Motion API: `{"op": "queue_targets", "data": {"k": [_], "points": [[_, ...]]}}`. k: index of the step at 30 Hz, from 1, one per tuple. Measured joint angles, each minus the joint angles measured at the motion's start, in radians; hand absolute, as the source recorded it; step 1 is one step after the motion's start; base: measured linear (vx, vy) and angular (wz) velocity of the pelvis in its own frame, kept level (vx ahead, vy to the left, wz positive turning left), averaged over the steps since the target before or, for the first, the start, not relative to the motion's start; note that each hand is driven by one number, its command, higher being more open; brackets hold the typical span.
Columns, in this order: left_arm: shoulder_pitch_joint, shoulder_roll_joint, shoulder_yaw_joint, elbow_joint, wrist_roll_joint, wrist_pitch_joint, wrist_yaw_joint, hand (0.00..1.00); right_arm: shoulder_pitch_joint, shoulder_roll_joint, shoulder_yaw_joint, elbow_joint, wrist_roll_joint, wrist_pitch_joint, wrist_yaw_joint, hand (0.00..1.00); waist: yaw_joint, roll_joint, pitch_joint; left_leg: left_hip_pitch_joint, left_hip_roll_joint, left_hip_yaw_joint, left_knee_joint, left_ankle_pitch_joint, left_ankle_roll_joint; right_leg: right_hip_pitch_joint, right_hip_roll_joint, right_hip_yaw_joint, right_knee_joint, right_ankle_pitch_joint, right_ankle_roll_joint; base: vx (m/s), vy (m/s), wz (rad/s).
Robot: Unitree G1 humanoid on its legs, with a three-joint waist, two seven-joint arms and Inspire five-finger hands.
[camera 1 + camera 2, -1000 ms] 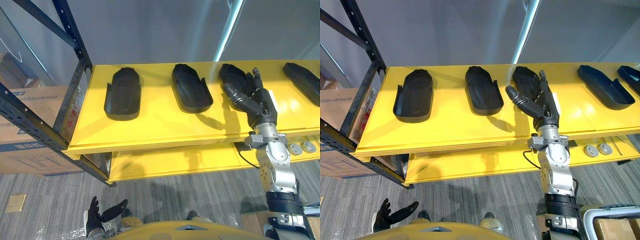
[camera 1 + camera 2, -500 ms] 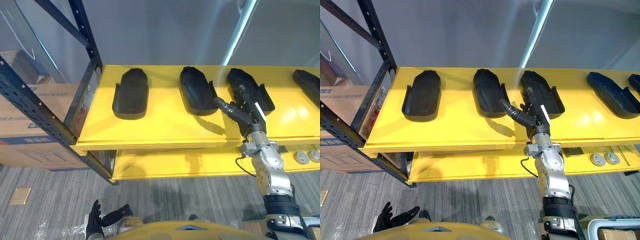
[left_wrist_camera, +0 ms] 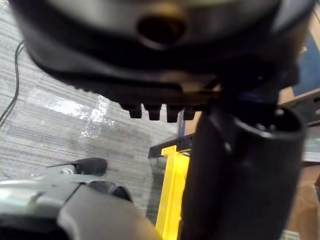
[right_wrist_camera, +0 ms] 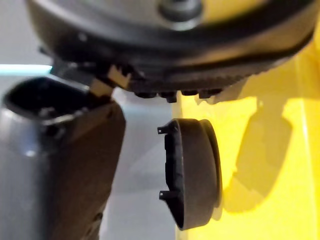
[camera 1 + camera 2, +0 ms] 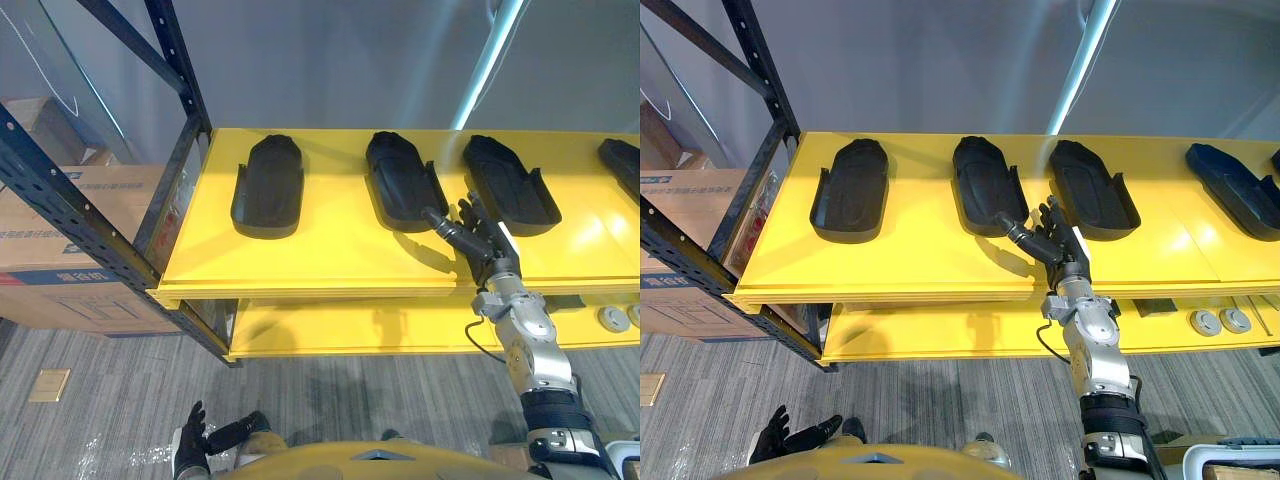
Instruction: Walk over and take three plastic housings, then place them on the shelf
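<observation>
Three black housings lie in a row on the yellow shelf point(image 5: 320, 255): the left housing point(image 5: 268, 187), the middle housing point(image 5: 403, 182) and the right housing point(image 5: 508, 184), with a fourth housing point(image 5: 625, 165) at the view's edge. A second ago our right hand point(image 5: 478, 237) lay over the right housing; now it has drawn back towards the shelf's front edge, fingers spread and holding nothing. It sits just beside that housing's near corner, and we cannot tell whether it touches. We judge this piece set down and released, so the placing looks done or nearly so. Our left hand point(image 5: 190, 450) hangs low above the floor, fingers loosely open and empty.
</observation>
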Motion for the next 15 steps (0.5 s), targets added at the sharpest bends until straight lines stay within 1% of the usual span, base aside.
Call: {"op": "queue_targets", "data": {"k": [6, 15], "points": [[0.000, 0.000, 0.000, 0.000, -0.013, 0.000, -0.006, 1.00, -0.017, 0.000, 0.002, 0.029, 0.000, 0.000, 0.001, 1.00, 0.001, 0.000, 0.000, 0.001, 0.000, -0.003, 0.000, 0.000, 0.001, -0.001, 0.000, -0.002, 0.001, -0.007, -0.006, 0.00, 0.000, 0.00], [0.000, 0.000, 0.000, 0.000, -0.021, 0.000, -0.009, 1.00, -0.035, 0.000, 0.009, 0.049, 0.000, -0.002, 0.044, 1.00, 0.002, 0.000, 0.001, 0.000, 0.000, -0.004, 0.000, 0.000, 0.001, 0.001, -0.001, -0.003, 0.005, -0.011, -0.004, 0.01, 0.001, 0.00]]}}
